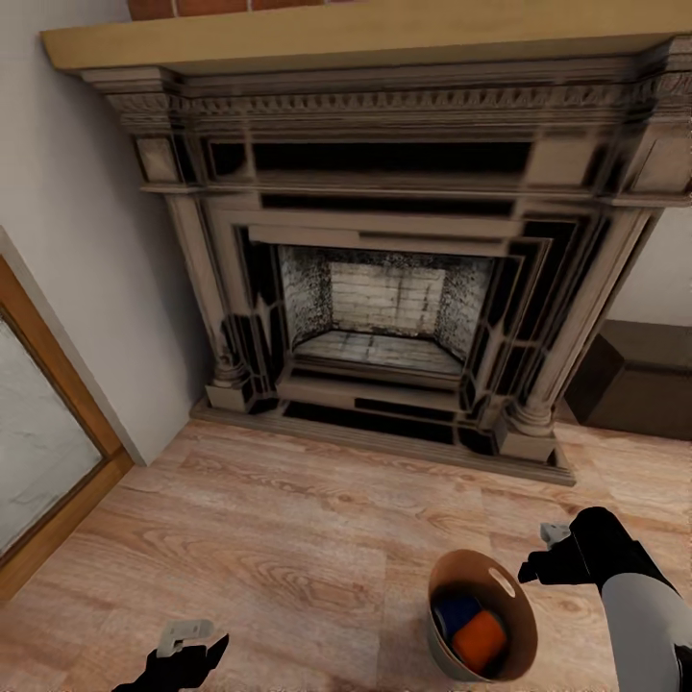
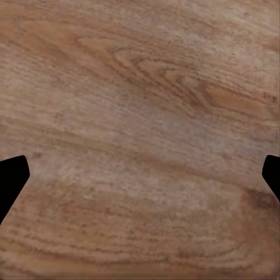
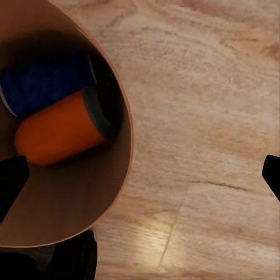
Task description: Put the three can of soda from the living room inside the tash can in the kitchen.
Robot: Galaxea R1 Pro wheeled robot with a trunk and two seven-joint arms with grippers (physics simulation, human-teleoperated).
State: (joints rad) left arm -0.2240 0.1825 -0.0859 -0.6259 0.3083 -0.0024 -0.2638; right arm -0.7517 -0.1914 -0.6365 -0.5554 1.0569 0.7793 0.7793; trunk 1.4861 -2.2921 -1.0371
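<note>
The round tapered bin with a grey outside and brown wood-coloured inside (image 1: 481,615) stands on the pale wood-plank floor (image 1: 288,538) at the near right, in front of a large carved stone fireplace (image 1: 384,279) that fills the far wall under a light wooden mantel shelf (image 1: 336,38). Inside the bin lie a bright orange soda can (image 1: 478,639) and, touching it on its far left side, a dark blue soda can (image 1: 455,612); both rest on their sides at the bottom. The right gripper (image 1: 540,557) hovers just right of the bin's rim, its black fingers spread wide and holding nothing; in the right wrist view the fingertips (image 3: 11,181) sit at opposite edges. The left gripper (image 1: 183,654) hangs at the near left over bare floor, likewise wide apart and empty. A dark brown box-like piece of furniture (image 1: 634,375) stands right of the fireplace.
</note>
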